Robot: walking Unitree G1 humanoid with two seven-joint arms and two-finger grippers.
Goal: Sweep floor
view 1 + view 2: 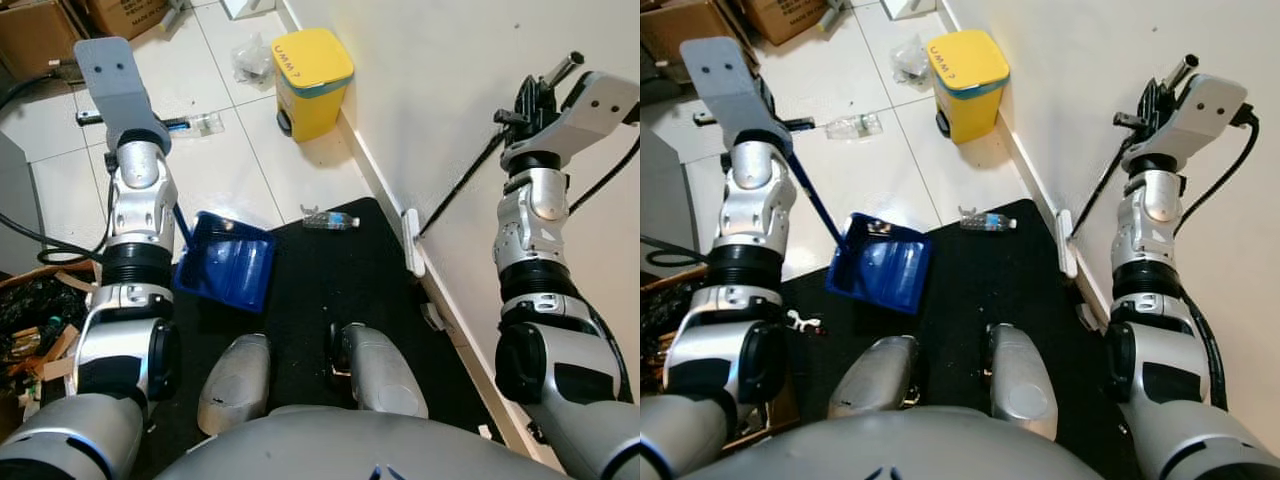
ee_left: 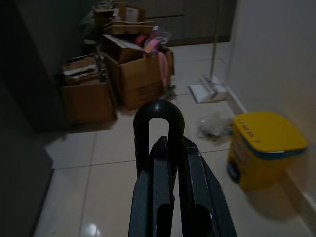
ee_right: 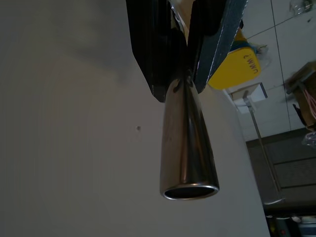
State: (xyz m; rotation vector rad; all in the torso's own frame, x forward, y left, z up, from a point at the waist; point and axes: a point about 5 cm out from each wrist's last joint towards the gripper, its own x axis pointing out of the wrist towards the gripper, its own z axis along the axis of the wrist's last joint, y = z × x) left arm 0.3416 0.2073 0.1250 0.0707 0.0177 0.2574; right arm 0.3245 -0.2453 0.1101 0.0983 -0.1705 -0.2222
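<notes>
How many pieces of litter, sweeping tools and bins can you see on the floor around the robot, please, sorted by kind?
Plastic bottles: 2, one at the black mat's edge, one on the tiles.
Crumpled plastic bags: 1.
Dustpans: 1, blue, its handle in the left gripper.
Brooms: 1, its metal handle in the right gripper.
Yellow bins: 1.
Other long-handled floor tools: 1, white, beyond the yellow bin.
Total: 7

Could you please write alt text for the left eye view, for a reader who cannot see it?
Seen from above, the robot's left gripper holds a blue dustpan on a black mat, while its right gripper holds a broom against the white wall. A plastic bottle lies at the mat's edge, with a yellow bin beyond.
</notes>
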